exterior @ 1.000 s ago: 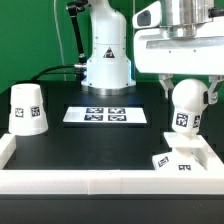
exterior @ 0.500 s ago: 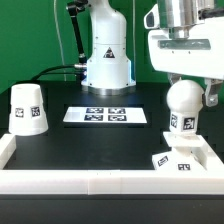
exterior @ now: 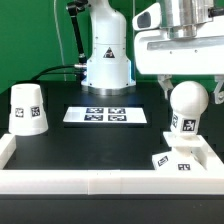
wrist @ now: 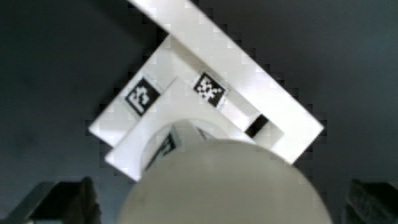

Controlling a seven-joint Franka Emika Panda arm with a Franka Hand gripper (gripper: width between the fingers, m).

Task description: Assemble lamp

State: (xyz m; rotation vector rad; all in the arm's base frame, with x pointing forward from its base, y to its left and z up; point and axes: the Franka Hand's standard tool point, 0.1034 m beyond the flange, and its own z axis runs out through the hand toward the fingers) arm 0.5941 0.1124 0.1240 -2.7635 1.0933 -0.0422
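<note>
Just below the bulb sits the base, shade well apart.

A: Exterior view is bright, with even light from overhead. The black table reads matte with no glare, and shadows hardly show on it.

B: Whites?

A: The bulb crown and the white rail are close to clipping. Print on the marker board is still legible. Resolution is low and the picture slightly soft overall, no motion streaks.

B: Wrist view?

A: Dimmer, with a bluish cast. The bulb sits too near the lens, so it is out of focus and shaded grey. The base is brightly lit, its edges soft and its tags smeared. The fingers are dark and hardly separate from the dark table.
</note>
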